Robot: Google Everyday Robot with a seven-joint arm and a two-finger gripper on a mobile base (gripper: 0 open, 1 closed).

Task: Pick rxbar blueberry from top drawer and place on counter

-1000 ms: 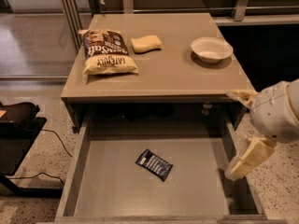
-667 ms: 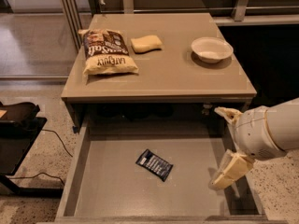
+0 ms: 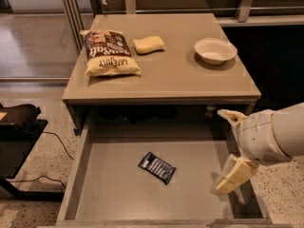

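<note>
The rxbar blueberry (image 3: pixel 157 167) is a small dark navy wrapper with white lettering. It lies flat, turned at an angle, in the middle of the open top drawer (image 3: pixel 109 194). The counter (image 3: pixel 175 75) is the tan-grey tabletop above the drawer. My gripper (image 3: pixel 228 148) is at the right, over the drawer's right part, to the right of the bar and apart from it. Its two cream fingers (image 3: pixel 232 176) are spread wide with nothing between them.
On the counter lie a large brown-and-cream chip bag (image 3: pixel 108 52), a yellow sponge (image 3: pixel 148 44) and a white bowl (image 3: pixel 215 50). A black stand (image 3: pixel 19 127) with a cable sits on the floor at the left. A dark opening lies to the right of the cabinet.
My gripper and arm have moved left and a little down, from beside the drawer's right wall to over its right part. The bar has not moved.
</note>
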